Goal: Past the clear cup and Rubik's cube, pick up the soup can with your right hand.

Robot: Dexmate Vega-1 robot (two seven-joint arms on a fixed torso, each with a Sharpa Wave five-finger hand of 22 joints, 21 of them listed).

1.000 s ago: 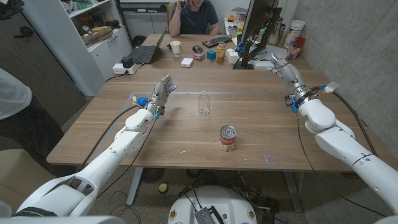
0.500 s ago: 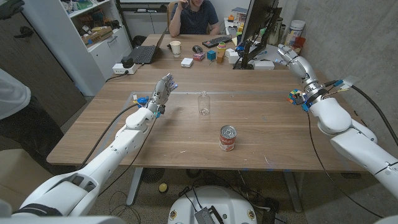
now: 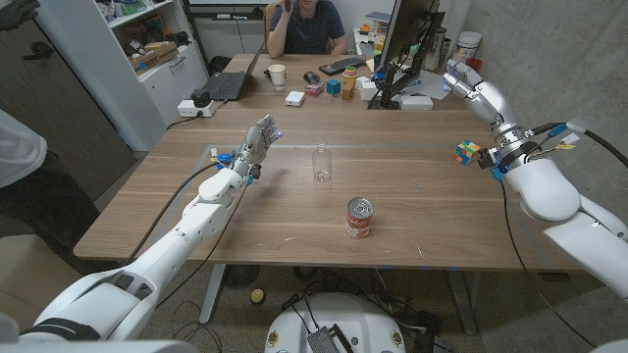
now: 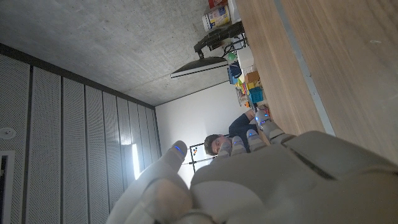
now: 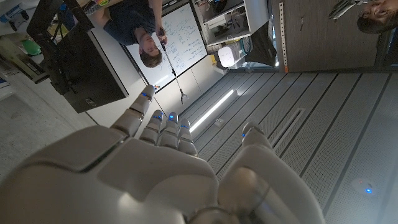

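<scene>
Soup can (image 3: 360, 218) stands apart from raised, empty right hand (image 3: 478, 90).

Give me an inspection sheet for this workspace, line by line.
Surface: wooden table, bare at the near edge.
Job's things: soup can upright near the front; clear cup upright behind it; Rubik's cube by the right hand.
Clutter: laptop, paper cup, keyboard, monitor at the far end.
Hands: left hand open, raised; right hand open, raised, far from the can.
Cables: black cable along the left arm.
Surroundings: seated person, shelves.
</scene>
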